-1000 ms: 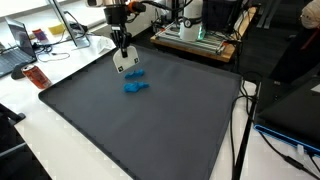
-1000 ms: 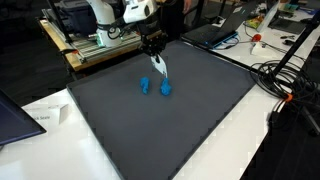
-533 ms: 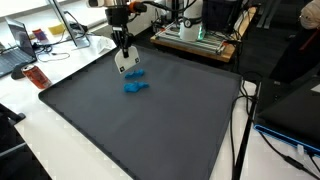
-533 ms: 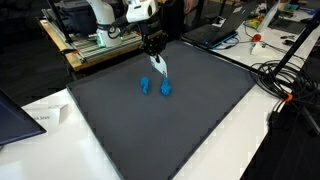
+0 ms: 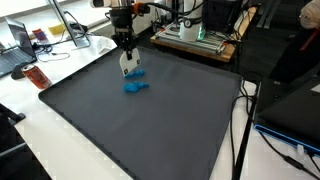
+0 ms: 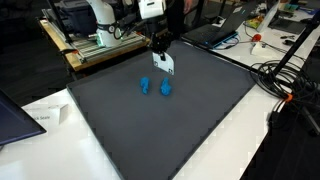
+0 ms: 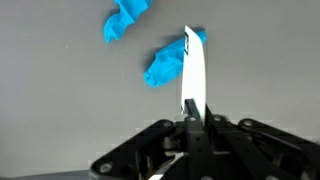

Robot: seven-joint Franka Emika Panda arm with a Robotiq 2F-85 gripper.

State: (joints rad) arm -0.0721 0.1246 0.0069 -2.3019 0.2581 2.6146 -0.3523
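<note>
Wrist view: the gripper (image 7: 190, 126) is seen clamped tight on a white card (image 7: 192, 78), and the card is held edge-on, standing straight out from between the closed fingers. Just to the left of the card's far end a nearer blue lump (image 7: 163, 68) is found on the dark mat (image 7: 60, 100). Whether card and lump touch cannot be told from here. Further off and to the left, a farther blue lump (image 7: 125, 20) is seen, apart from its twin. In an exterior view the gripper (image 6: 158, 50) is shown pointing down over the far part of the mat (image 6: 190, 125), with the card (image 6: 166, 66) hung below it. The two lumps (image 6: 145, 86) (image 6: 166, 88) are laid side by side just nearer than the card, with a small gap between them. In an exterior view from another spot, the card (image 5: 128, 66) is caught above the mat (image 5: 150, 125), near its far left edge. The lumps (image 5: 135, 86) are seen there bunched close together, just below and right of the card.
</note>
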